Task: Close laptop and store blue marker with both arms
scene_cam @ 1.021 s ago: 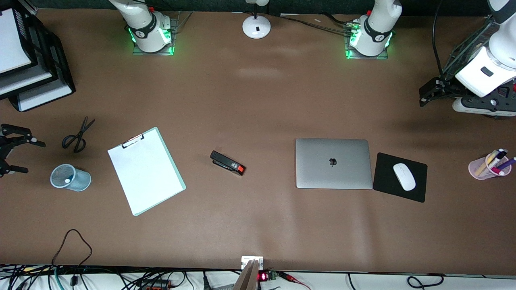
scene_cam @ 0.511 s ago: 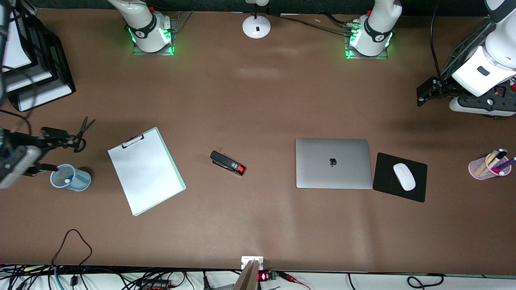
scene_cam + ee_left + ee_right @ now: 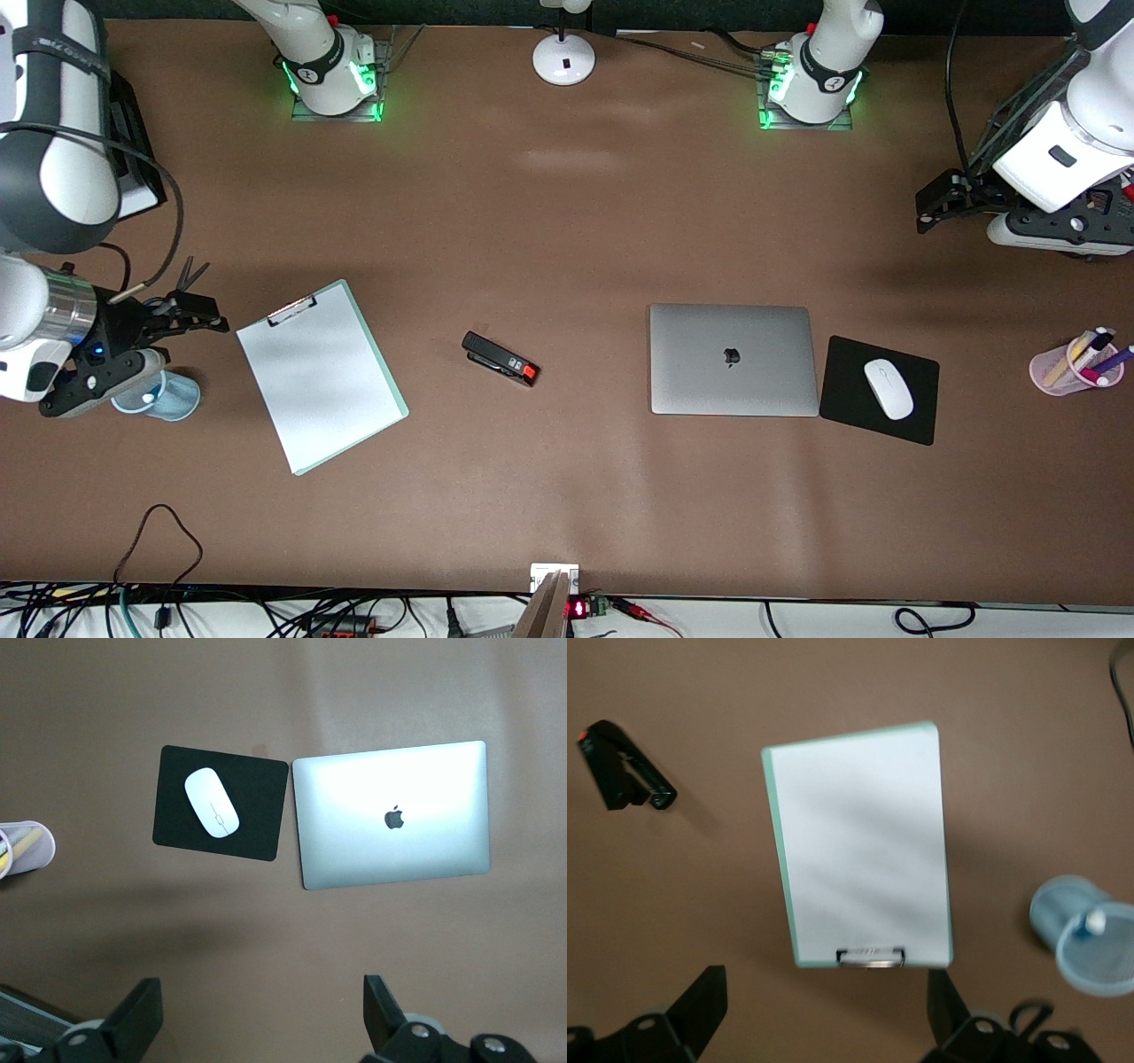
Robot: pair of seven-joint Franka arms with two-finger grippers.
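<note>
The silver-grey laptop [image 3: 731, 359] [image 3: 394, 815] lies shut on the table, apple logo up. The blue marker [image 3: 1096, 921] stands in a blue mesh cup [image 3: 168, 399] [image 3: 1085, 935] at the right arm's end; only its whitish end shows clearly. My right gripper [image 3: 186, 341] [image 3: 828, 1014] hangs open and empty over the table between that cup, the scissors [image 3: 188, 273] and the clipboard [image 3: 319, 377]. My left gripper [image 3: 923, 211] [image 3: 261, 1019] hangs open and empty over bare table at the left arm's end, apart from the laptop.
A black stapler [image 3: 500, 359] lies between clipboard and laptop. A white mouse [image 3: 889, 388] sits on a black pad [image 3: 842, 403] beside the laptop. A pink cup [image 3: 1072, 365] of markers stands at the left arm's end. Black paper trays [image 3: 140, 173] and a lamp base [image 3: 563, 58] stand along the arms' side.
The right arm has swung in from the table's end, bringing its open gripper past the scissors and cup toward the clipboard. The left arm has barely shifted.
</note>
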